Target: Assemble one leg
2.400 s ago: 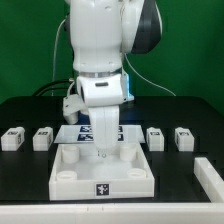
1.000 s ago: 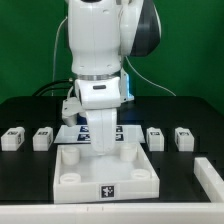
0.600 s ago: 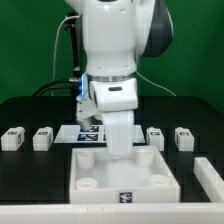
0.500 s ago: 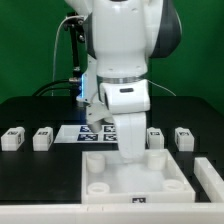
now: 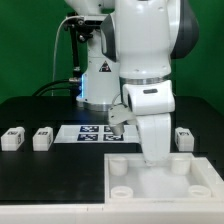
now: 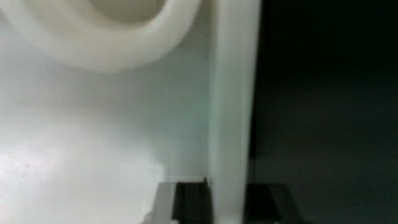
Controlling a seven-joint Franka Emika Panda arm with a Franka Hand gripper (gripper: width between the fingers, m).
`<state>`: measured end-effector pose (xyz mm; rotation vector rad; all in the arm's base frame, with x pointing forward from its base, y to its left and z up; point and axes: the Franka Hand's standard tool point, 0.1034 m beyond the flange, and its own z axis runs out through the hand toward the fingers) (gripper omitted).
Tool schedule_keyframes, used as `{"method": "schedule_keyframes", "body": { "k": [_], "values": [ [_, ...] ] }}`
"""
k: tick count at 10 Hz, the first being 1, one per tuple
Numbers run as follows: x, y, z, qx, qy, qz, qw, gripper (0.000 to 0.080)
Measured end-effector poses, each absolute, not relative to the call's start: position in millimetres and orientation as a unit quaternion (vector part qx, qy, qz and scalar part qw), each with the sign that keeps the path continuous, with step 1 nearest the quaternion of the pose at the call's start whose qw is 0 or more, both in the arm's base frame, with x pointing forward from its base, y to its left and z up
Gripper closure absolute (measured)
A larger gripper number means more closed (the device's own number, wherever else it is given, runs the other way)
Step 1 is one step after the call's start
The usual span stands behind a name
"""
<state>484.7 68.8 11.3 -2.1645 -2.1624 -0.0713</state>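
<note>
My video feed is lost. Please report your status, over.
Fingers shut on panel wall. Three legs in view, untouched. Nothing on them.

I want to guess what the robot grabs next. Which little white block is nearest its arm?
The leg on the exterior view's right, right beside the arm. The other two visible legs sit far off on the exterior view's left.

You can read no words, numbers or brand names here; the only signs are a triangular warning label on the robot's base and black-and-white square tags, and they are patterns, not letters; one sits on the far-left leg (image 5: 12, 138); one on the second leg (image 5: 42, 138); one on the right leg (image 5: 184, 137); several lie on the marker board (image 5: 92, 133); the wrist view shows no sign.
</note>
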Motion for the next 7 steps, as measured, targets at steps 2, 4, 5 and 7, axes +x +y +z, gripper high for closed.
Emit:
{"method": "schedule_keyframes", "body": {
  "k": [2,4,5,7],
  "values": [
    [486.0,69.8,10.5,-0.711,-0.701,-0.033,0.034,0.0736],
    [486.2,69.0,10.5,-0.712,-0.701,-0.033,0.035,0.0661],
    [486.2,68.7,10.4,-0.712,-0.701,-0.033,0.035,0.0524],
    [486.2,68.3,10.4,-0.712,-0.7,-0.033,0.035,0.0343]
  ]
}}
